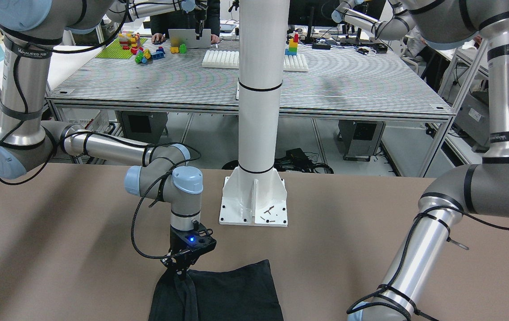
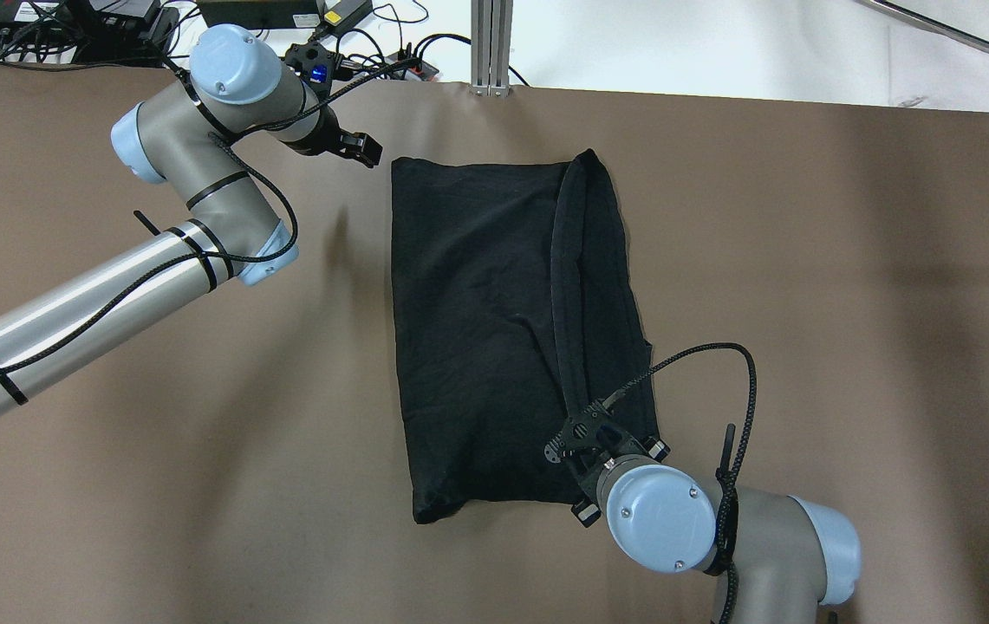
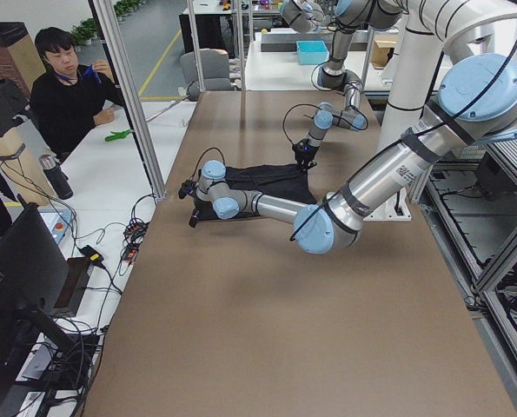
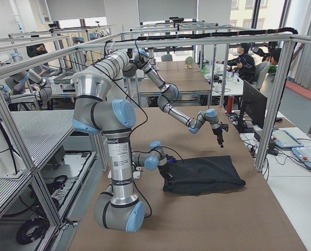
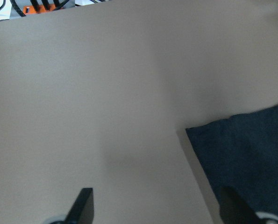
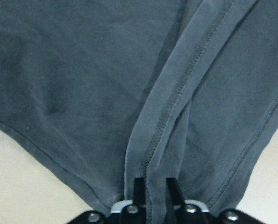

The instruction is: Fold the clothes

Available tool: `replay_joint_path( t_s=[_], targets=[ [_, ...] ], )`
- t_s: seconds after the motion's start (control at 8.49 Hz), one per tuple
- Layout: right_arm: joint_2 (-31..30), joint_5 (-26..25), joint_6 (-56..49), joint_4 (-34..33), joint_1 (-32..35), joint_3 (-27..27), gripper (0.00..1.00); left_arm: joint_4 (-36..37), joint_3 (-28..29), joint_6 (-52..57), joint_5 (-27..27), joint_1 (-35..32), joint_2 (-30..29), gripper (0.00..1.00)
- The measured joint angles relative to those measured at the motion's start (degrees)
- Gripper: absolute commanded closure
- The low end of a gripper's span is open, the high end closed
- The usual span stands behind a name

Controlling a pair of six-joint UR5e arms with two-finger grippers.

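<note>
Right gripper [image 6: 153, 185] is pinching the stitched hem [image 6: 176, 93] of the black garment [image 2: 477, 329], jaws nearly closed on a raised fold. We are seeing the garment lying folded on the brown table [image 2: 806, 303], stretching ahead of that gripper, the hem ridge running away from its fingertips. Left gripper [image 5: 155, 205] is hovering with jaws spread wide, holding nothing, the garment's far corner just beside it, not touching. Behind the right gripper, toward the robot's base, the white base plate [image 1: 254, 209] is standing well apart.
</note>
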Motion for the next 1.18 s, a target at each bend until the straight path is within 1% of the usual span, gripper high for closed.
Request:
replay_joint_path(
  t_s=[0.47, 0.71, 0.82, 0.94, 1.06, 1.18],
  targets=[
    [-0.09, 1.05, 0.03, 0.05, 3.19, 0.62, 1.0, 0.0, 0.0, 0.0, 0.04, 0.11, 0.0, 0.05],
    [-2.31, 1.71, 1.09, 0.16, 3.94, 2.31, 0.3, 0.0, -0.04, 0.0, 0.04, 0.13, 0.0, 0.05],
    [-3.03, 1.82, 1.78, 0.14, 3.72, 2.85, 0.27, 0.0, -0.06, -0.01, 0.02, 0.12, 0.0, 0.05],
    [-3.22, 1.86, 2.5, 0.09, 2.81, 3.02, 0.29, -0.03, -0.07, -0.08, 0.01, 0.13, 0.0, 0.05],
    [-3.24, 1.82, 3.3, 0.03, 1.38, 3.04, 0.36, -0.03, -0.08, -0.13, 0.0, 0.13, 0.0, 0.05],
    [-3.21, 1.77, 3.77, -0.04, 0.04, 2.92, 0.45, -0.02, -0.08, -0.12, 0.0, 0.13, 0.01, 0.05]
  ],
)
